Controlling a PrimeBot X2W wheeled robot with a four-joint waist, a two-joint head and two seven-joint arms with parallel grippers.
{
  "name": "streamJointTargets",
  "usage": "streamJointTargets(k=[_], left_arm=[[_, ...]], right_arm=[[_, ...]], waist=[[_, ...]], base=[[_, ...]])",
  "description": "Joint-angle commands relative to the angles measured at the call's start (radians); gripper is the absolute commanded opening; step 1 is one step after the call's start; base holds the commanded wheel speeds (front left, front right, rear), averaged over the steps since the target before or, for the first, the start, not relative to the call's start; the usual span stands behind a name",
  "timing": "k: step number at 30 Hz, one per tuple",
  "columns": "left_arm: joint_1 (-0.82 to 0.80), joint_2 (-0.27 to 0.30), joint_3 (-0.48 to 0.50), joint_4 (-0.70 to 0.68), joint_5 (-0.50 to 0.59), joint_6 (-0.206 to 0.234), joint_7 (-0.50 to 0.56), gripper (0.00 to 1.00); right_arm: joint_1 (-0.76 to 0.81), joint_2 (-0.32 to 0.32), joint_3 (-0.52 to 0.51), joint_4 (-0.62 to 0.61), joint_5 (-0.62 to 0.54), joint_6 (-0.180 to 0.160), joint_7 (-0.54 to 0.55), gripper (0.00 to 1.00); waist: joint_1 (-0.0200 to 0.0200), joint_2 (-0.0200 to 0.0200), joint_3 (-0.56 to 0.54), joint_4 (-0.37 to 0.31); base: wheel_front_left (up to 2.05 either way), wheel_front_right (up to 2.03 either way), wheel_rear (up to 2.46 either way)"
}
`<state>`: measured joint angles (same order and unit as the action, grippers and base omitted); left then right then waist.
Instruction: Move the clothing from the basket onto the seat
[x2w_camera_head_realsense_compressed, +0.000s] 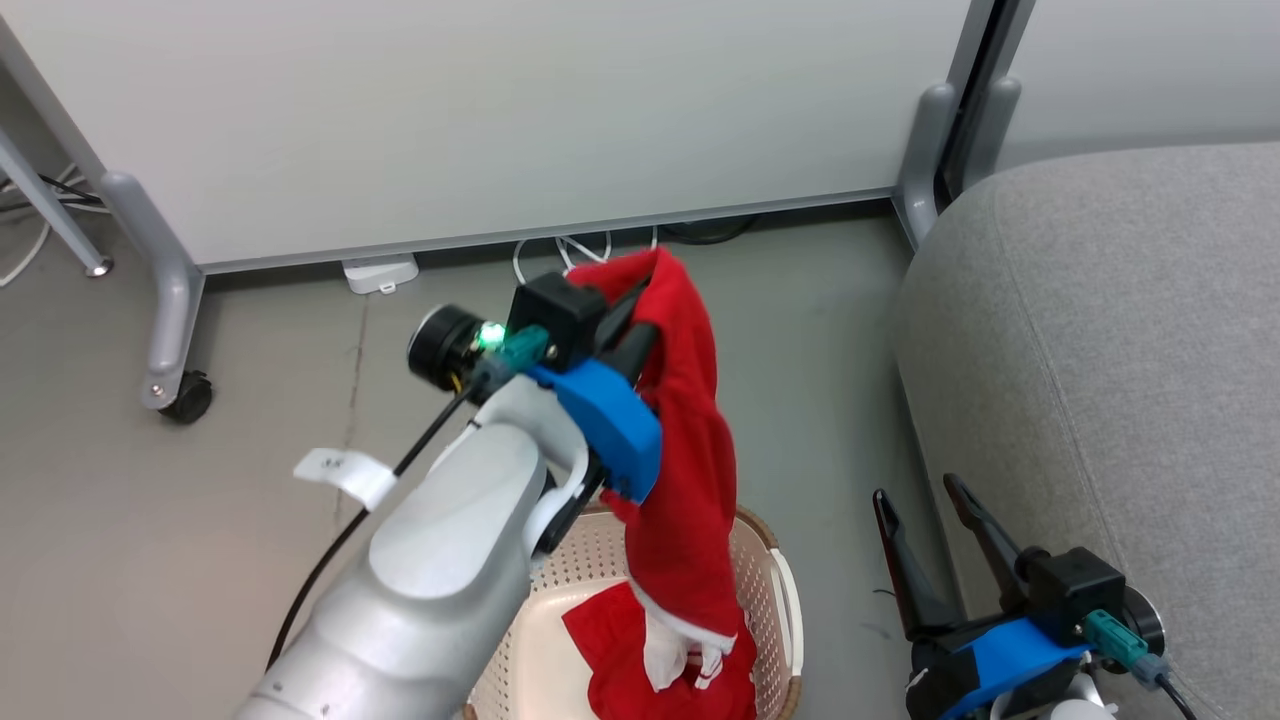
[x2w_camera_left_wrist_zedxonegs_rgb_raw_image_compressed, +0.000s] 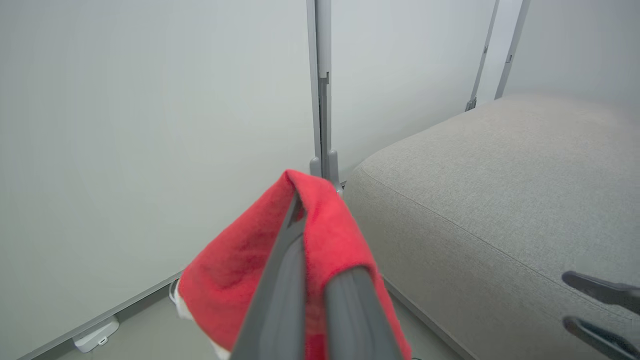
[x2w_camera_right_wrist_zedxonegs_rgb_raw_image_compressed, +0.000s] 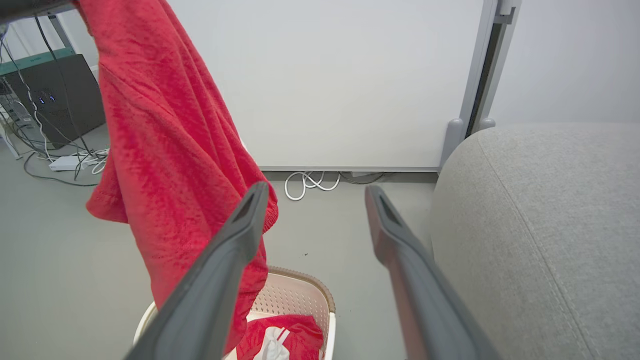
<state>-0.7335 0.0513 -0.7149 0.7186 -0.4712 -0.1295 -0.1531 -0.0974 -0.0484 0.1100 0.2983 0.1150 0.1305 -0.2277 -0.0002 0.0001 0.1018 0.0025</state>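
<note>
A: While the left gripper (x2w_camera_head_realsense_compressed: 645, 305) was clamped shut on the top fold of one red garment (x2w_camera_head_realsense_compressed: 690, 470), the cloth hung straight down, its white-trimmed hem low over the basket (x2w_camera_head_realsense_compressed: 785, 590) at 6 o'clock in the head view.
B: And the second garment (x2w_camera_head_realsense_compressed: 610, 640)?
A: Crumpled on the basket bottom. Could not tell whether the hanging hem touched it. The seat (x2w_camera_head_realsense_compressed: 1100, 350) stood at 3 o'clock of the basket. The right gripper (x2w_camera_head_realsense_compressed: 916, 490) had its fingers spread apart, holding nothing, low between basket and seat.
B: Step in hand?
A: Judged as lift-out of the first piece, with the carry not yet done. The next move called for a swing toward 3 o'clock, high enough for the hem to clear rim and seat edge, then the right gripper closing on the garment before the left opened.
</note>
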Motion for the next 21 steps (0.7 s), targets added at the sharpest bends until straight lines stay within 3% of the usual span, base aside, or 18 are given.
streamJointTargets(k=[1, 7, 21], left_arm=[[-0.035, 0.000, -0.007, -0.016, -0.013, -0.001, 0.010, 0.00], [-0.100, 0.000, -0.050, -0.065, -0.056, 0.001, 0.038, 0.00], [-0.175, 0.000, -0.218, -0.133, -0.209, 0.063, 0.048, 0.00]], right_arm=[[0.017, -0.003, 0.001, -0.009, 0.000, 0.000, 0.005, 1.00], [0.016, -0.003, 0.011, -0.022, 0.002, 0.000, 0.018, 1.00], [0.021, -0.003, 0.036, -0.025, 0.013, 0.000, 0.037, 1.00]], waist=[[0.0002, -0.0001, -0.007, 0.004], [0.0002, -0.0001, -0.013, 0.002], [0.0002, -0.0001, -0.042, -0.028]], base=[[0.00, 0.00, 0.00], [0.00, 0.00, 0.00], [0.00, 0.00, 0.00]])
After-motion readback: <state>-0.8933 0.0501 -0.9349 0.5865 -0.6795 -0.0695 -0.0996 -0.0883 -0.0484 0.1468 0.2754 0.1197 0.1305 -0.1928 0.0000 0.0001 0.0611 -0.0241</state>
